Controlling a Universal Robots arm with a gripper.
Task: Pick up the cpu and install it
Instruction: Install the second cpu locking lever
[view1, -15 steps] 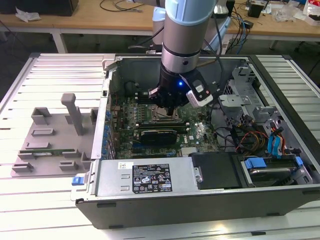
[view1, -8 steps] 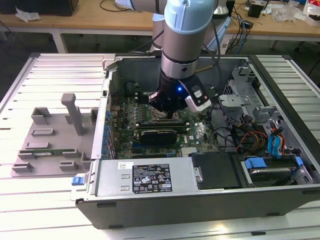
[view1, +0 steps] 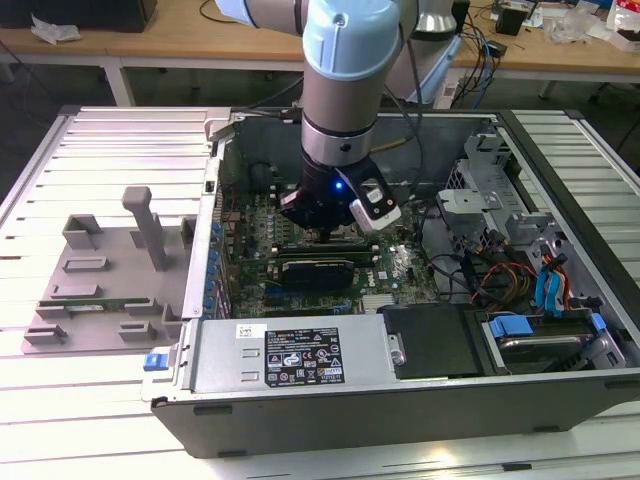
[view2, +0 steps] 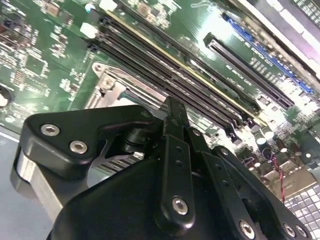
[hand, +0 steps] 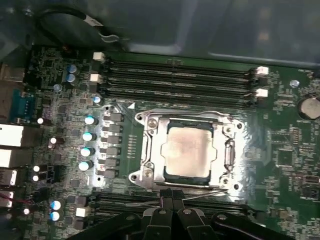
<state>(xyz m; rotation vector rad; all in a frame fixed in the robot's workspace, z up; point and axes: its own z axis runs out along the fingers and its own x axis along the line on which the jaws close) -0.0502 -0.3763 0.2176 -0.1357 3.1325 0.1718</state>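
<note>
Although the arm's body covers it in the exterior view, the cpu (hand: 186, 151) shows plainly in the first wrist view, lying flat inside the metal socket frame (hand: 150, 150) on the green motherboard (hand: 280, 150). Its silver top is dull and smeared, and a dark rim shows round its edges. The frame surrounds it on all sides; whether the frame is clamped down over it cannot be told.

The gripper (hand: 172, 196) sits just beside one edge of the frame, its black fingers (hand: 165, 197) drawn together with no gap between the tips and nothing held in them. A thin wire lever (hand: 170, 199) runs along that same edge, partly hidden behind the fingertips. In the second wrist view the gripper's black linkage blocks most of the socket, so only a corner of the frame (view2: 107, 87) shows past it, and the cpu is hidden there.

Long black memory slots (hand: 175, 75) run along the far side of the socket, with more slots half cut off behind the gripper. Blue-topped capacitors (hand: 87, 135) stand in a column to one side.

In the exterior view the arm (view1: 345, 90) reaches down into the open computer case (view1: 400, 400), which lies on a ribbed counter (view1: 100, 150). A grey plastic tray (view1: 110, 270) rests on the counter at the exterior view's left, and a tangle of cables (view1: 500, 280) fills the case's right part.
</note>
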